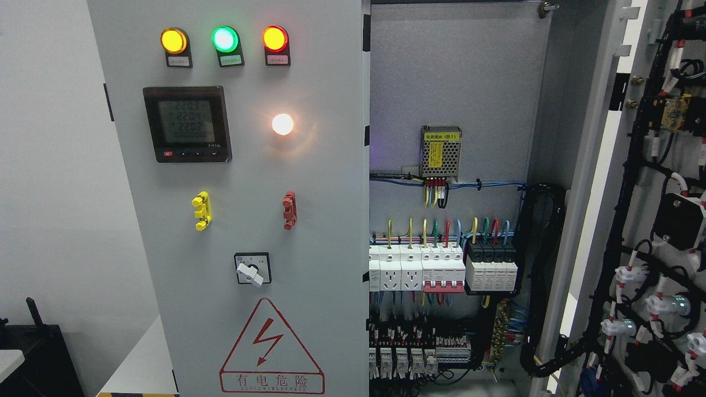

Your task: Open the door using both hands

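Grey steel cabinet: left door (pixel 231 220) closed, right door (pixel 651 220) swung open, exposing wired breakers (pixel 441 270); neither hand in view, grip undeterminable

Carrier here = grey electrical cabinet (pixel 331 220), standing upright. Left door (pixel 309 182) shut, carries: amber lamp (pixel 174 40), green lamp (pixel 225 38), red lamp (pixel 274 38) in a row at top; digital meter (pixel 187 123) below; lit white lamp (pixel 282 124) to meter's right; yellow handle (pixel 201 210) and red handle (pixel 289 210) side by side; rotary switch (pixel 251 269) under them; hazard triangle sign (pixel 271 347) at bottom. Right door (pixel 662 220) swung open, wiring on inner face. Back panel (pixel 458 82) carries small power supply (pixel 440 153), breaker row (pixel 441 267), terminal blocks (pixel 419 353) lower down.
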{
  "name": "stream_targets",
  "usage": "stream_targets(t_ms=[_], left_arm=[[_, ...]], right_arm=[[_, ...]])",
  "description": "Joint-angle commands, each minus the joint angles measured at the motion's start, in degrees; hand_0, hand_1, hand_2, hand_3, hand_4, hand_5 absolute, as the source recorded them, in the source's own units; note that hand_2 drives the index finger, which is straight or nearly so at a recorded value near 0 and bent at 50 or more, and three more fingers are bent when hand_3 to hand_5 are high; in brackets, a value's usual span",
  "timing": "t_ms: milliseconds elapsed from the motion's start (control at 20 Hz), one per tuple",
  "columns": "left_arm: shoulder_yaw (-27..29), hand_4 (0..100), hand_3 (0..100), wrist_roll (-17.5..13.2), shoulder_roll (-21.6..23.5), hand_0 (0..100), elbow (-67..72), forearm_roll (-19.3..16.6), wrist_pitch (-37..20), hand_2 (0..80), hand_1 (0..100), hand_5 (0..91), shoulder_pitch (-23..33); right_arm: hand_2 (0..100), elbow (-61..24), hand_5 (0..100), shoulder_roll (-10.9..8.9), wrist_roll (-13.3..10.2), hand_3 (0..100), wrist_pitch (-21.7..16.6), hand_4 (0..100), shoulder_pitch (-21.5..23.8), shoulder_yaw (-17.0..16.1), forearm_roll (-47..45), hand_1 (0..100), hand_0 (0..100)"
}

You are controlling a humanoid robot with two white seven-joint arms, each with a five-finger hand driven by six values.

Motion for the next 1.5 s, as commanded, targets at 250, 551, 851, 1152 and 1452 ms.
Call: stream_targets(t_ms=[250, 551, 851, 1152, 1452], left_arm=[[-0.56, 3, 0, 0.03, -0.07, 0, -0.48, 0.18, -0.06, 0.0, 0, 0.0, 1.75], [-0.55, 3, 0, 0.03, -0.07, 0, -0.48, 0.18, -0.06, 0.0, 0, 0.0, 1.75], [-0.55, 3, 0, 0.03, -0.07, 0, -0.48, 0.18, -0.06, 0.0, 0, 0.0, 1.75], [-0.55, 3, 0, 0.03, -0.07, 0, -0.48, 0.1, -0.06, 0.0, 0, 0.0, 1.84], [-0.55, 3, 0, 0.03, -0.07, 0, -0.48, 0.1, -0.06, 0.0, 0, 0.0, 1.75]], right_arm=[[0, -23.46, 0, -2.93, 0.0, 0, -0.72, 0, 8.95, -0.13, 0.05, 0, 0], [0, -30.86, 0, -5.83, 0.0, 0, -4.85, 0, 13.09, 0.04, 0.05, 0, 0], [0, -30.95, 0, -6.45, 0.0, 0, -4.85, 0, 12.66, 1.71, -0.04, 0, 0], [0, -32.45, 0, -6.53, -0.09, 0, -5.02, 0, 12.48, 3.21, 0.05, 0, 0], [0, -34.73, 0, -6.8, -0.09, 0, -6.25, 0, 12.92, 4.96, 0.05, 0, 0]])
